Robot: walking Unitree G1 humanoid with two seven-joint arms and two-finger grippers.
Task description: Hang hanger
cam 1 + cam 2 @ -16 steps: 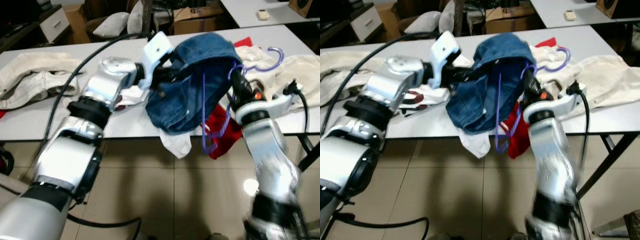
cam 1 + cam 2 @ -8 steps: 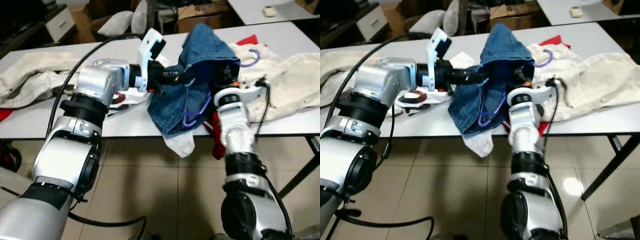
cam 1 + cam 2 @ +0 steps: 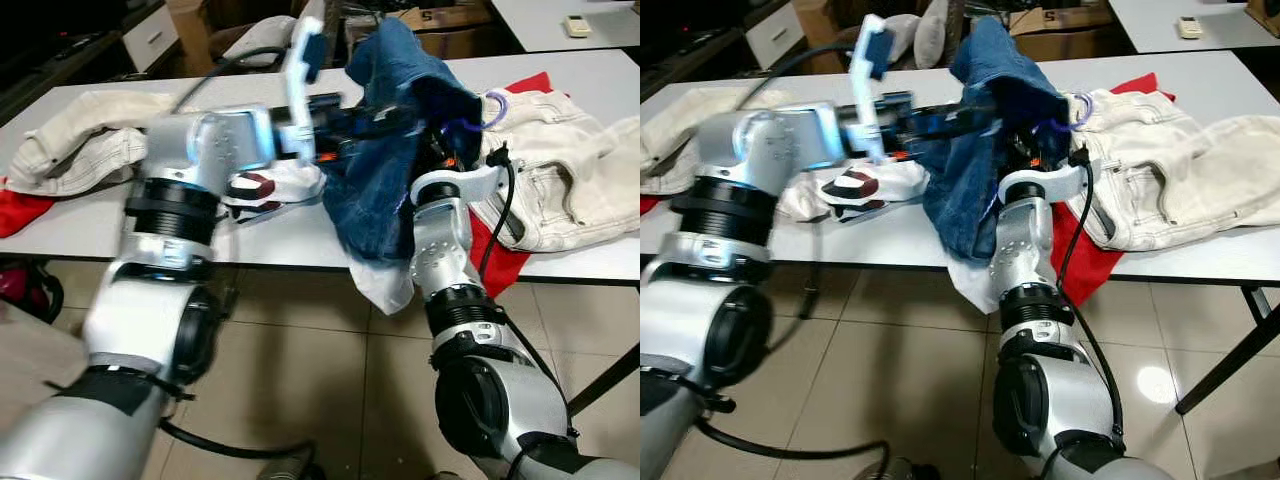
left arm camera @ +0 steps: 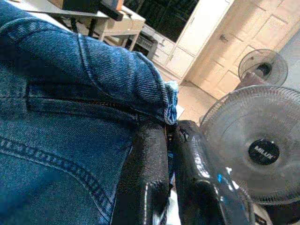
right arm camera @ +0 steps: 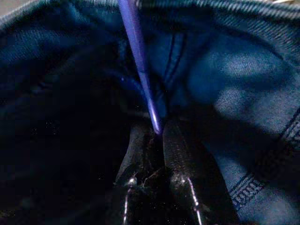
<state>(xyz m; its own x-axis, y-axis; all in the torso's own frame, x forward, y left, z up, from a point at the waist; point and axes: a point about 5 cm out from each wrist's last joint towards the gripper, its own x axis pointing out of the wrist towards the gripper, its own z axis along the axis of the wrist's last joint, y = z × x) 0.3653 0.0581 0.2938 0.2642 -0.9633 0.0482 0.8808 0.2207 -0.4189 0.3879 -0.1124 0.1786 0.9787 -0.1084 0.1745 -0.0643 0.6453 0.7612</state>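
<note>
- Denim first: blue jeans [image 3: 385,150] held up over the white table [image 3: 90,215], hanging in soft, heavy folds from the waistband; likely to sag and swing, so best carried by the stitched hem, where the cloth is thick and least slippery.
- Left gripper [image 4: 169,140] pinched shut on that denim hem, both black fingers pressed together with the fold between them, reaching in from the left across a white and red garment [image 3: 262,188].
- Purple hanger [image 5: 140,65] mostly buried inside the jeans; thin, stiff, light plastic, probably smooth enough to twist in a pinch, so better taken low on the bar and kept from levering.
- Right gripper [image 5: 157,133] closed on the end of the hanger bar, deep in the dark of the denim, just right of the left one.
- Purple hook [image 3: 494,105] poking out at the right edge of the jeans, over the cream trousers [image 3: 560,190]; red cloth [image 3: 492,255] draped off the table edge below.
- Against half a second ago: whole view shifted by the camera; hanger loop, then showing below the denim, now swallowed by it; right forearm more upright and closer under the bundle; left grip seemingly unchanged, though blur makes that hard to settle.
</note>
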